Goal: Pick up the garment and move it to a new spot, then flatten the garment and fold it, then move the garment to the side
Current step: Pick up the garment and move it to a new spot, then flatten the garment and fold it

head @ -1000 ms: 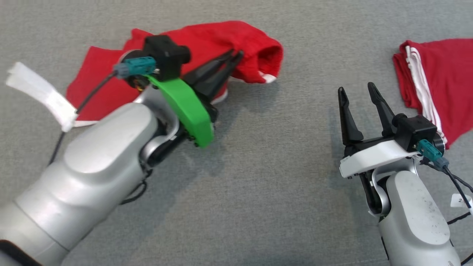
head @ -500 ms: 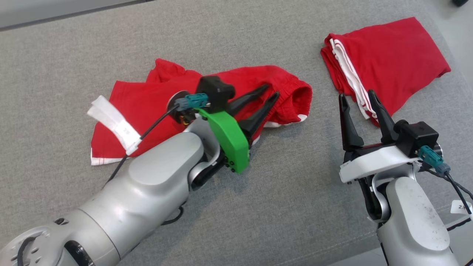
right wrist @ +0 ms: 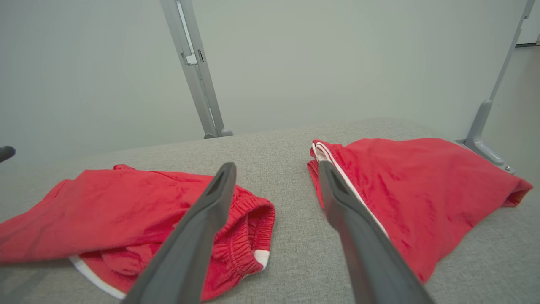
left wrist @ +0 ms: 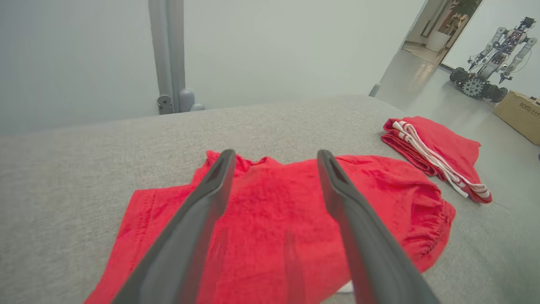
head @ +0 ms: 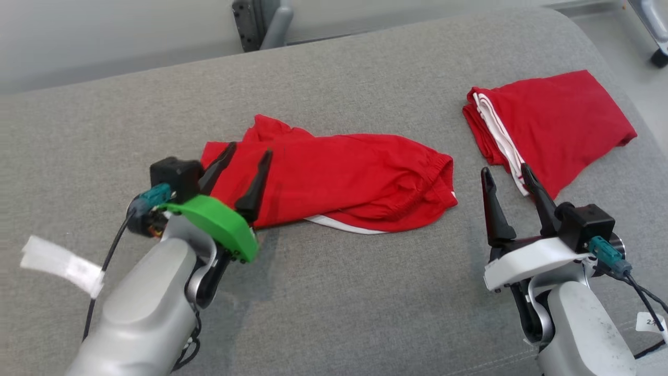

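Noted mid-frame: red garment [head: 355,177], left end beneath spread left jaws (nothing held); right jaws likewise released, lower right, apart.

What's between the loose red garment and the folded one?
Just bare grey cushion between loose garment and folded garment; head and right wrist views show it.

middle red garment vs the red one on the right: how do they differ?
The middle garment lies spread long and rumpled; the right garment is folded into a compact stack. White trim peeks from under the middle garment's near edge; the right garment's white stripes line its left edge. Both are red, on the grey surface.
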{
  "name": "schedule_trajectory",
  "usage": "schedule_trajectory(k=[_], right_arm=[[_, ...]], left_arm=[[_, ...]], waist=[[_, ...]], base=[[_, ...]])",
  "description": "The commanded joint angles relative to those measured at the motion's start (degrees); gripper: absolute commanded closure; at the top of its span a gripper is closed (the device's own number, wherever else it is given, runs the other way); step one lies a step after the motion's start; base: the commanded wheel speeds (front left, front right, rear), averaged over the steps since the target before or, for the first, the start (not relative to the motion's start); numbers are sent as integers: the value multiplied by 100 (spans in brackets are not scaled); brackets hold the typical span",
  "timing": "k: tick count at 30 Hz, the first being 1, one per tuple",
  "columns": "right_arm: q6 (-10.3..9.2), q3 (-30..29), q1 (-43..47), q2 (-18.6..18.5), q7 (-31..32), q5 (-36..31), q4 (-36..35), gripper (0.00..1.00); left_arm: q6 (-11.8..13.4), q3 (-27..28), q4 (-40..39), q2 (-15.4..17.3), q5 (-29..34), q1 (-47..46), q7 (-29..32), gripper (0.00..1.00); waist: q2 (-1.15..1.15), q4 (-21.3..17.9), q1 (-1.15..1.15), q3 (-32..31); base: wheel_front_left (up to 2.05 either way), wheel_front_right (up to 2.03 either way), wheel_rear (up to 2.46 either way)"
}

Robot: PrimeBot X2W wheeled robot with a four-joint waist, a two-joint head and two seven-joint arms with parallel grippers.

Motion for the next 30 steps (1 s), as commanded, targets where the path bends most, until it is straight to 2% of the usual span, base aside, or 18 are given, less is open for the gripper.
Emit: schedule_trajectory(k=[1,4,5,7,11,17,22,30], right_arm=[[-3,-9,130,-15,-16,-41,41,0],[-3,-35,286,-18,-16,-91,108,0],[-3,-35,286,-18,-16,-91,108,0],[-3,-52,401,-16,-16,-106,147,0],[-3,-86,616,-18,-16,-136,193,0],[-3,-68,800,-18,-16,-147,244,0],[-3,-6,939,-18,-16,-119,303,0],[-3,61,1102,-17,-16,-59,421,0]], left_arm=[[41,285,-88,60,204,408,-13,0],[107,996,-345,63,595,1066,-13,0],[107,996,-345,63,595,1066,-13,0],[70,1447,-552,24,879,1508,-14,0],[65,2341,-1017,-112,1473,2377,-14,0],[1,3400,-1515,-440,2226,3370,-13,0],[-109,4041,-1861,-780,2692,3948,-14,0],[-242,4430,-1990,-1085,3172,4362,-13,0]], waist=[[0,372,0,-393],[0,542,0,-577],[0,542,0,-577],[0,654,0,-698],[0,854,0,-920],[0,1010,0,-1098],[0,1050,0,-1206],[0,1028,0,-1295]], base=[[0,0,0],[0,0,0],[0,0,0],[0,0,0],[0,0,0],[0,0,0],[0,0,0],[0,0,0]])
